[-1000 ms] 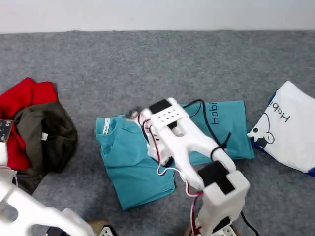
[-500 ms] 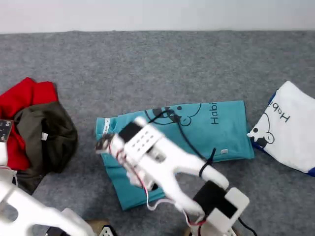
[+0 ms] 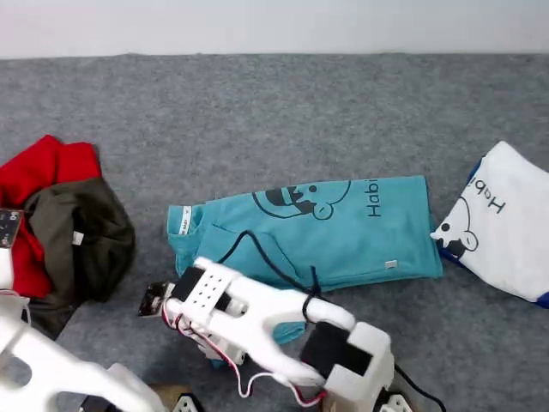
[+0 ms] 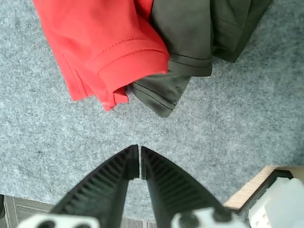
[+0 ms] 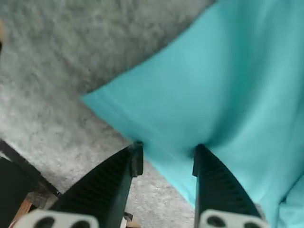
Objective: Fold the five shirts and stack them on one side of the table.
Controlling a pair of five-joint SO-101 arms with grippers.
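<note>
A teal shirt [image 3: 343,232] lies partly folded across the middle of the grey table. My right arm [image 3: 223,309] stretches over its near left corner. In the right wrist view the right gripper [image 5: 167,149] is open, its fingertips straddling the edge of the teal shirt [image 5: 228,95] near a corner. A red shirt [image 3: 43,176] and a dark olive shirt [image 3: 81,232] lie crumpled together at the left. A white shirt [image 3: 506,227] with blue trim lies at the right edge. My left gripper [image 4: 140,156] is shut over bare carpet, just short of the red sleeve [image 4: 109,57] and the olive shirt [image 4: 199,33].
Grey carpet [image 3: 274,112] covers the table, with open room along the far side. The left arm's white body [image 3: 43,369] sits at the near left corner. A wooden table edge [image 4: 251,190] shows beside the left gripper.
My right arm has swung from above the middle of the teal shirt toward the near left, uncovering the printed chest. It now hangs over the shirt's near left corner. The shirts have not moved.
</note>
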